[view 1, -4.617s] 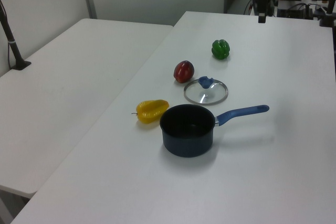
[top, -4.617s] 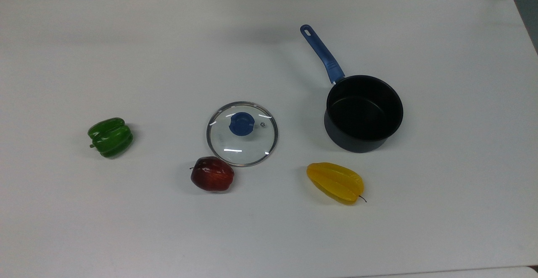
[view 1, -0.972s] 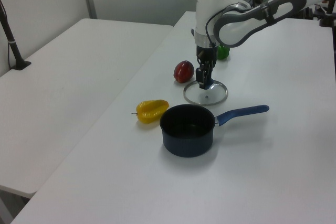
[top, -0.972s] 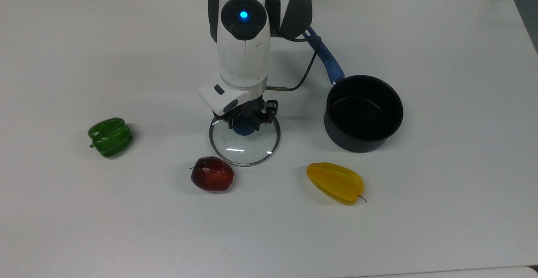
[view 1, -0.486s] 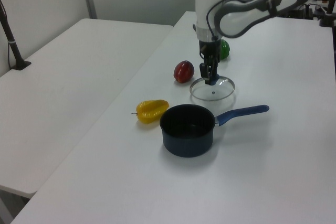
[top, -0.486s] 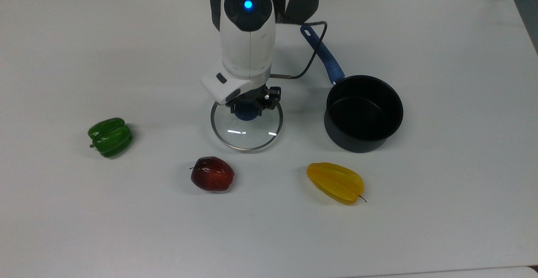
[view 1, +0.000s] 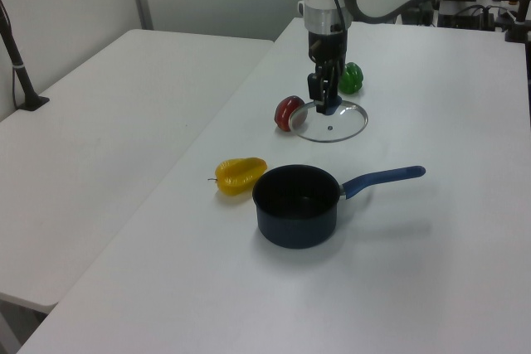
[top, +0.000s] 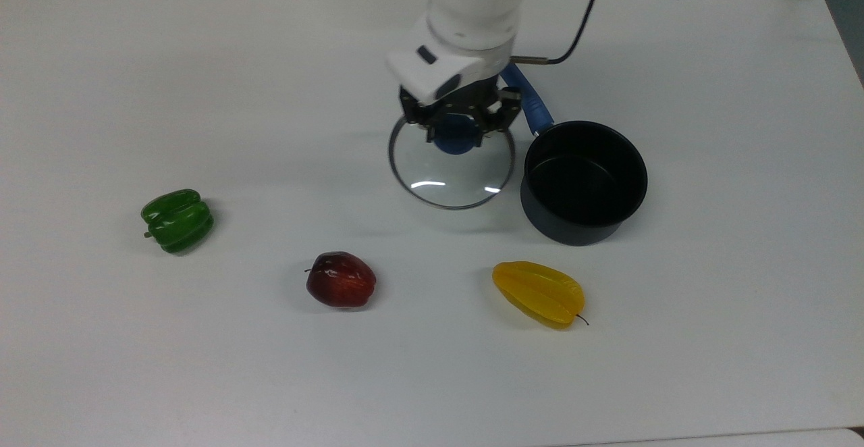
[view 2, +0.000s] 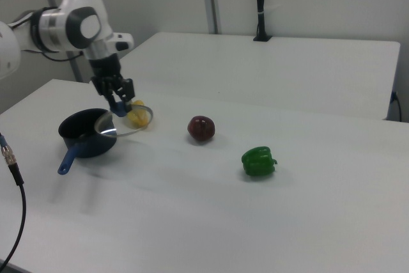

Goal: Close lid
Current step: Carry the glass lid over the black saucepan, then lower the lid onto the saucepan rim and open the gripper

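**Lid held above table, beside pan**

Nearest me: carambola [top: 538, 293], apple [top: 341, 279]. Farther, I see the gripper [top: 457, 129] clamped on the blue knob of the lid [top: 451, 173] — airborne, just beside the saucepan [top: 584, 180]. No print legible — arm cropped above.

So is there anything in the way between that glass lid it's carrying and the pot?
Nothing visible blocks it. The gripper holds the lid by its blue knob, raised off the table, just to the top view's left of the open pot. The apple, pepper and yellow fruit all lie off that short path.
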